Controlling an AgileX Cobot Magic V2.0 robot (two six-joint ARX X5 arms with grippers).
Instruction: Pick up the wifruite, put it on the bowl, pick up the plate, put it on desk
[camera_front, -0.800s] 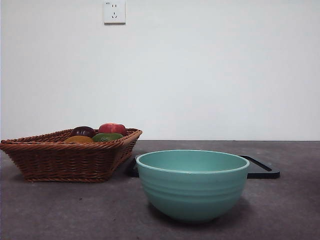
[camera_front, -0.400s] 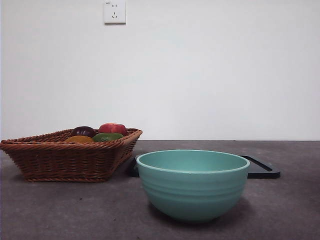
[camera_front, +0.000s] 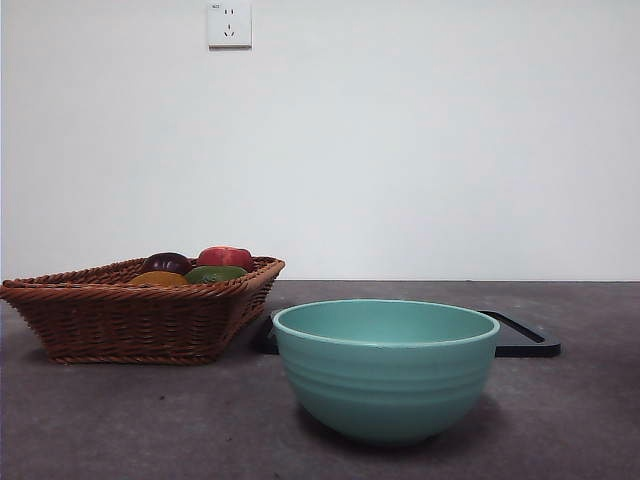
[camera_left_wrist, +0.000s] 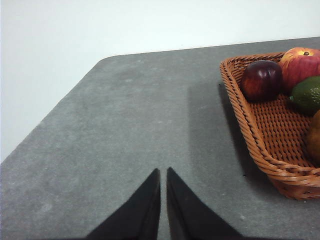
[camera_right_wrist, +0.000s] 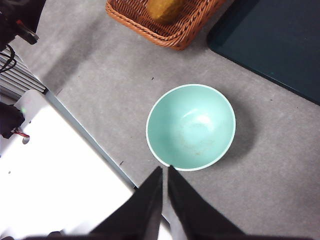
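Observation:
The wifruite (camera_front: 158, 279), brownish-orange, lies in a wicker basket (camera_front: 120, 320) at the left, and it also shows in the right wrist view as wifruite (camera_right_wrist: 162, 9). In the middle of the desk (camera_front: 150, 420) stands the teal bowl (camera_front: 385, 365), empty. Behind it lies a flat dark plate (camera_front: 522, 337), seen from above as plate (camera_right_wrist: 280, 45). My left gripper (camera_left_wrist: 163, 172) is shut over bare desk beside the basket (camera_left_wrist: 260, 130). High above the bowl (camera_right_wrist: 191, 127), my right gripper (camera_right_wrist: 165, 170) is shut with nothing in it. Neither arm shows in the front view.
The basket also holds a red apple-like fruit (camera_left_wrist: 300, 62), a dark purple fruit (camera_left_wrist: 261, 80) and a green fruit (camera_left_wrist: 307, 95). The desk's rounded corner (camera_left_wrist: 107, 60) lies beyond the left gripper. A white surface (camera_right_wrist: 55, 170) borders the desk's near edge.

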